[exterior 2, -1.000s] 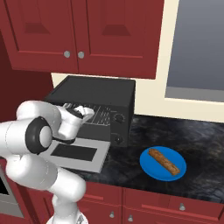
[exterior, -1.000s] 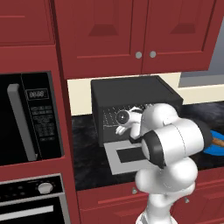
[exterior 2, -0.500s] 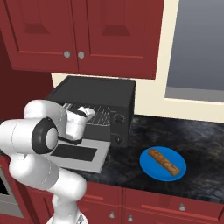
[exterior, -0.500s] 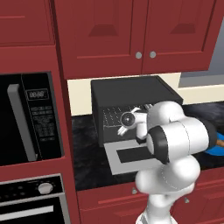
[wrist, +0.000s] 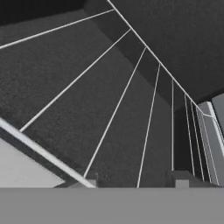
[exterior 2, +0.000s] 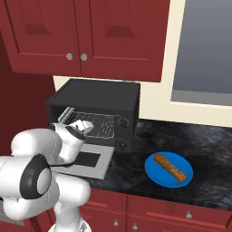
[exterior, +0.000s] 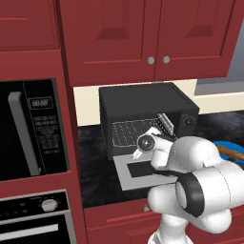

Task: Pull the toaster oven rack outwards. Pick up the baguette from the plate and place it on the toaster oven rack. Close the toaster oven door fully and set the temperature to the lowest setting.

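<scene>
Left base view: the arm is bent forward, the gripper (exterior: 143,148) reached to the toaster oven rack (exterior: 128,131) at the cavity mouth. Right base view: the baguette (exterior 2: 170,166) lies on the plate (exterior 2: 154,174). Hand view: the fingertips (wrist: 181,183) are seen at the rack's front wires; clenched or released cannot be told.

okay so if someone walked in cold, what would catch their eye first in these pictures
The white arm reaching its tool into the open toaster oven, right at the wire rack, with the door folded down flat. Then the bright blue plate on the dark counter to the oven's right, the baguette on it.
</scene>
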Controlling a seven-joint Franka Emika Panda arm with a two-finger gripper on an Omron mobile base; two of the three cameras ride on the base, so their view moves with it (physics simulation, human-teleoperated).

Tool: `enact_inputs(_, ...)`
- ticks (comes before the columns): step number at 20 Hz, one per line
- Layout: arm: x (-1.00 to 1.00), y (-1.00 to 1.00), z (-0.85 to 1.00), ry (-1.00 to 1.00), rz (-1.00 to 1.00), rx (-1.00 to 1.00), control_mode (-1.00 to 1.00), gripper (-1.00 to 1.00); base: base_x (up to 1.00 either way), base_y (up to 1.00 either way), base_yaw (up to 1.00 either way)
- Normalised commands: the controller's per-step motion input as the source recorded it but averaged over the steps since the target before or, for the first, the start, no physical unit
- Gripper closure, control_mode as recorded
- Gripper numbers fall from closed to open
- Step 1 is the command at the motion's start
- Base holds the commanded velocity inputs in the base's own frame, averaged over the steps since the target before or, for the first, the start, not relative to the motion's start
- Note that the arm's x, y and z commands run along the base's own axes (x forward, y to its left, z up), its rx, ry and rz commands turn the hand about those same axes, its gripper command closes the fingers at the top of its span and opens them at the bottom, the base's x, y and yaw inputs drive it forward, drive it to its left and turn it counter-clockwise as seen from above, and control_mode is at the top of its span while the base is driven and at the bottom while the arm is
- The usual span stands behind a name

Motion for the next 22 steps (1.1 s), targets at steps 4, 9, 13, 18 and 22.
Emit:
enact_inputs(4,-0.99,0.00,-0.04,0.24,-0.02,0.00,-1.00,1.00,0.00,0.00,0.00)
enact_inputs(9,-0.92,0.00,-0.01,0.34,-0.06,0.02,-1.00,1.00,0.00,0.00,0.00)
enact_inputs(13,-0.94,0.00,0.01,0.33,-0.09,0.05,-1.00,1.00,0.00,0.00,0.00)
enact_inputs(18,-0.98,-0.13,0.28,-0.02,-0.12,0.02,-1.00,-1.00,0.00,0.00,0.00)
enact_inputs(22,-0.75,-0.87,0.70,-0.19,-0.13,0.02,-1.00,-1.00,0.00,0.00,0.00)
